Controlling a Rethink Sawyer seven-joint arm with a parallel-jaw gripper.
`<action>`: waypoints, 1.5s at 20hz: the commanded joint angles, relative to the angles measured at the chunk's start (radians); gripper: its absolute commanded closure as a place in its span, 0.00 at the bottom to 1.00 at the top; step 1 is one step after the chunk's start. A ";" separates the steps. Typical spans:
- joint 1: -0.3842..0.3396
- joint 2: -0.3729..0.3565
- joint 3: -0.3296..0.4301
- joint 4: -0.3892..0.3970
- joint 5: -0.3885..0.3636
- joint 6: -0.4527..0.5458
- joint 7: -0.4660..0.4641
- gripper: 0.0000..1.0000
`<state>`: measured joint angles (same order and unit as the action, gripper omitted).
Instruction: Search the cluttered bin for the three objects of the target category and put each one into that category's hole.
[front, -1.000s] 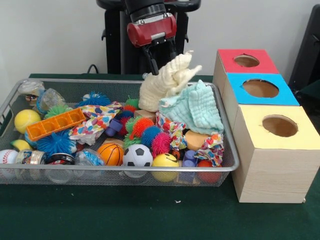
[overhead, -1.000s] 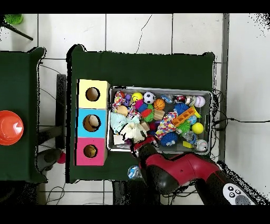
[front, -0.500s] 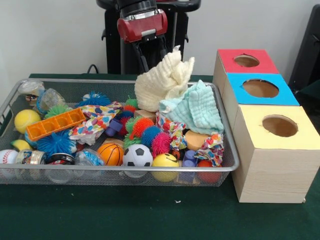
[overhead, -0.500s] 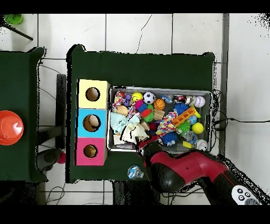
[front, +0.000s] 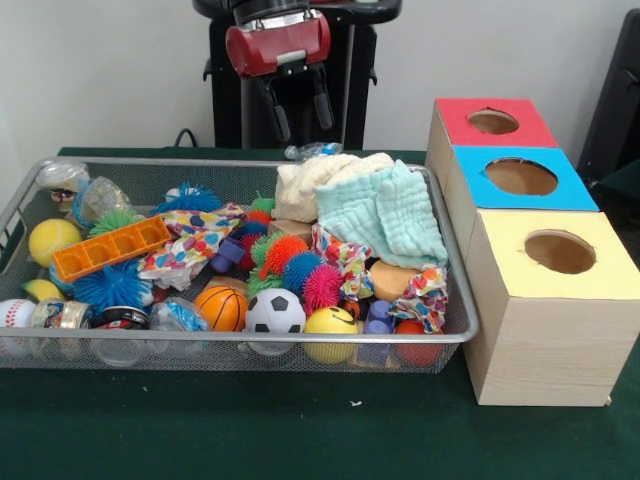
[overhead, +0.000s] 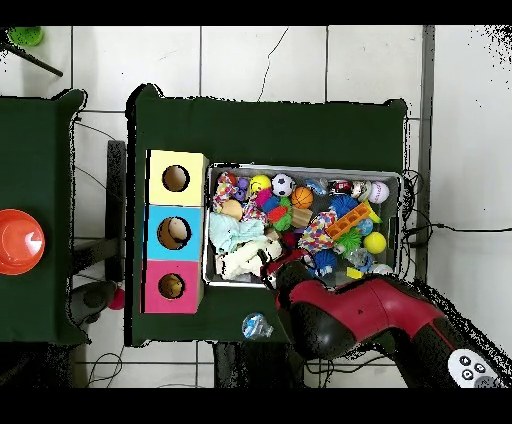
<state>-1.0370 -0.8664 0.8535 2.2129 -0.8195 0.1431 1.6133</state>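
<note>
A Sawyer arm's gripper hangs above the far rim of the bin, which sits on a green table beside three boxes with red, blue and yellow tops, each cut with a round hole. The bin is packed: a cream cloth and a mint cloth lie heaped at the far right, just below the gripper, with a patterned cloth, spiky balls, a soccer ball, a basketball, a yellow ball and an orange tray crowded around them.

The chief risk, judged from this layout, is a grasp that fails or takes too much. The two cloths lie touching and partly overlapped, so a descent onto the cream one could drag the mint one up with it, or pinch only a loose fold that slips free on the way to the boxes. A trailing cloth could also catch the bin's rim or miss a hole.

The two dark fingers stand moderately apart, pointing down, with nothing between them. They touch neither cloth nor the bin
</note>
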 joint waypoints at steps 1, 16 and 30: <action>0.000 -0.057 0.088 -0.121 -0.042 0.197 -0.213 0.00; -0.078 -0.019 0.179 -0.223 -0.025 0.347 -0.326 0.00; -0.113 0.102 0.075 -0.352 -0.019 0.434 -0.223 0.00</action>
<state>-1.1402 -0.8576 0.9726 1.9794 -0.8271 0.4232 1.6026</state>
